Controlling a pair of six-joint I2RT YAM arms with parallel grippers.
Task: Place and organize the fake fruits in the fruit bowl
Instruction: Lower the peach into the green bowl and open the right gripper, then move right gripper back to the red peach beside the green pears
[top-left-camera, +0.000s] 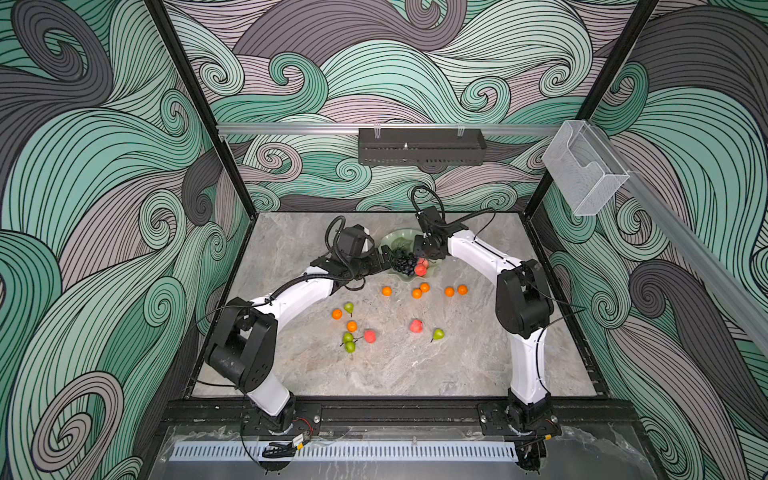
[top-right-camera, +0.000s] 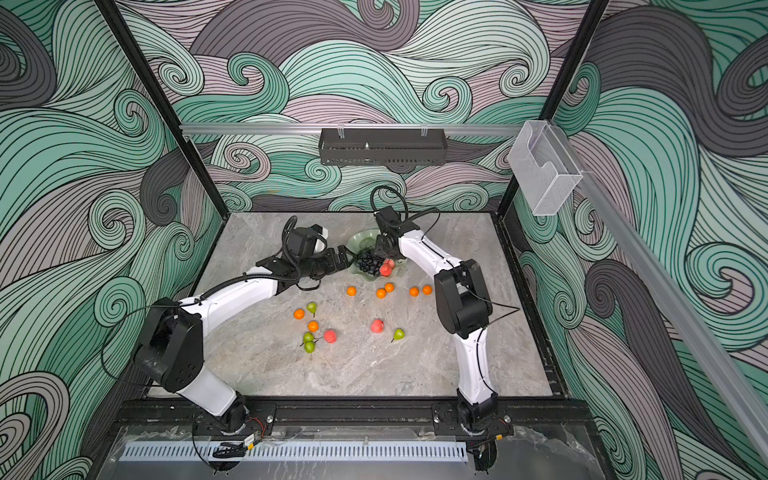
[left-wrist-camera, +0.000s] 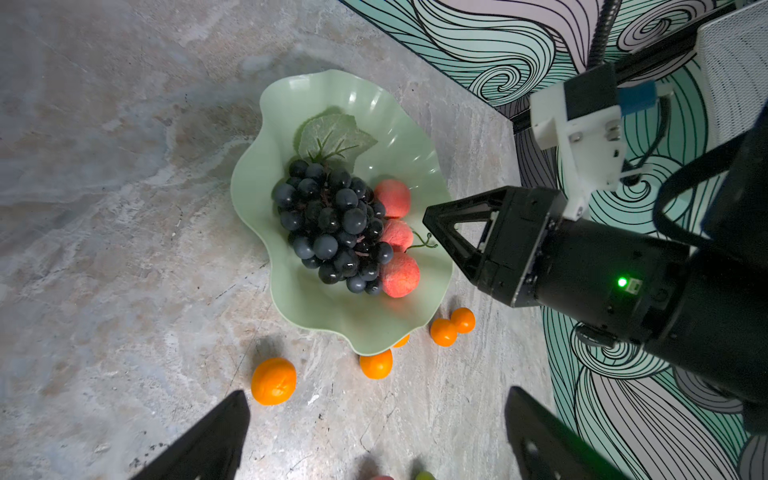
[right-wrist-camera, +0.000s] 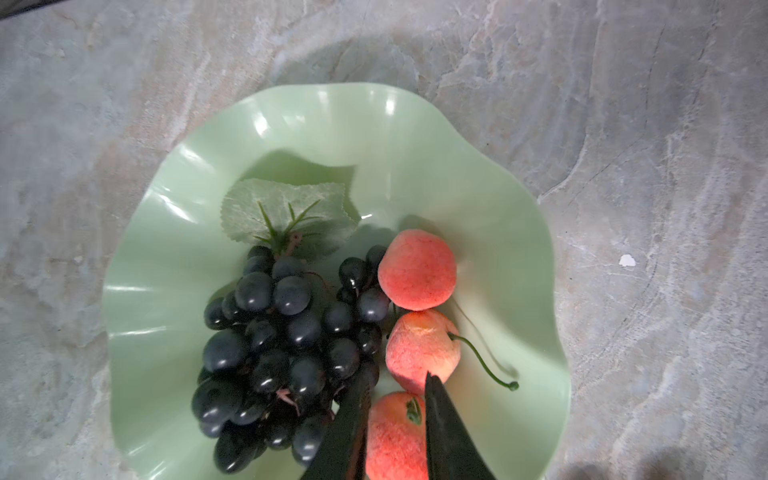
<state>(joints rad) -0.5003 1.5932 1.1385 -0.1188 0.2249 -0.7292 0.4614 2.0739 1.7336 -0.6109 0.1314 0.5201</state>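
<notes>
- Farthest from the fruit bowl (top-left-camera: 390, 239), on its near side: two touching pears (top-left-camera: 350, 347) w/ a table peach (top-left-camera: 369, 336) just beside them.
- Same band, more toward the bowl's right: second table peach (top-left-camera: 416, 326) near a lone pear (top-left-camera: 438, 334). Pear stem points away from the bowl.
- Next in toward the bowl: orange pair (top-left-camera: 352, 326) and a third pear (top-left-camera: 348, 307), all on the table (top-left-camera: 374, 374).
- Just off the bowl's near rim: row of five oranges (top-left-camera: 417, 293). In the left wrist view, one is partly hidden under the rim.
- L gripper (left-wrist-camera: 379, 392): jaws wide apart, empty. It sits just beside the bowl's left rim and is aimed at the bowl, w/ the bowl contents ahead of it and apart.
- In the bowl: grape bunch (right-wrist-camera: 282, 340). Long axis runs far rim to near rim, w/ the leaf (right-wrist-camera: 286, 212) end toward the far rim.
- Bowl peaches (right-wrist-camera: 417, 270): three in a row along the bunch's right flank, approx. parallel to its axis. The mid peach's stem (right-wrist-camera: 486, 361) points away from the bunch.
- R gripper (right-wrist-camera: 397, 380): over the bowl's right part, jaws a narrow gap apart, nothing seen clamped. The peach at the row end away from the leaf shows in the gap, below the tips. Contact cannot be told.
</notes>
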